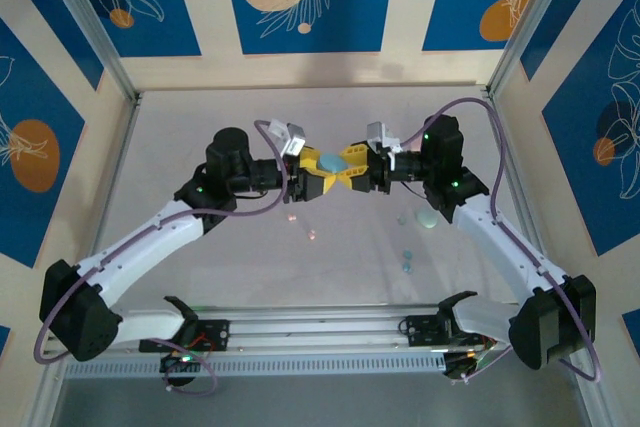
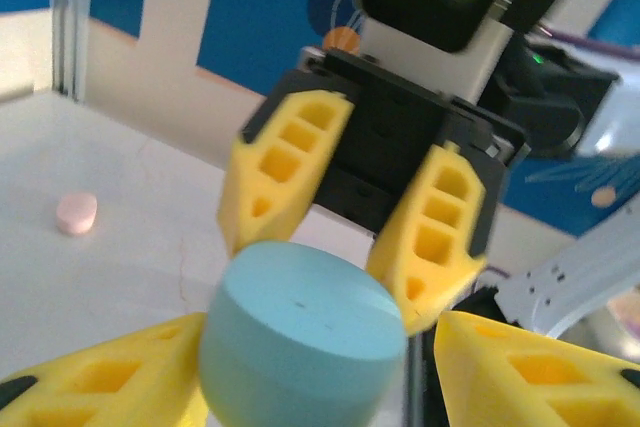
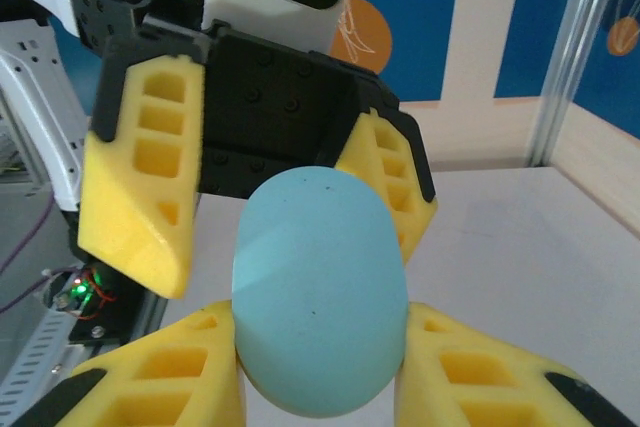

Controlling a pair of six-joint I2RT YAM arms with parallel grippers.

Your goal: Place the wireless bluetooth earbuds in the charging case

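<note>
The charging case [image 1: 332, 163] is a pale teal, rounded pebble, held in the air at mid-table where both grippers meet tip to tip. My right gripper [image 3: 320, 332] is shut on it, both yellow fingers [image 3: 455, 367] pressed to its sides. My left gripper [image 2: 320, 347] stands open around the same case [image 2: 300, 337]. One finger is against it and a gap shows at the other finger [image 2: 540, 367]. Small teal earbuds [image 1: 407, 265] lie on the table below the right arm. A small pink piece [image 2: 76, 212] also lies on the table.
A larger pale teal rounded piece [image 1: 427, 219] rests on the table beside the right forearm. Metal frame posts and patterned walls close in the table on three sides. The rail with both arm bases [image 1: 320, 327] runs along the near edge.
</note>
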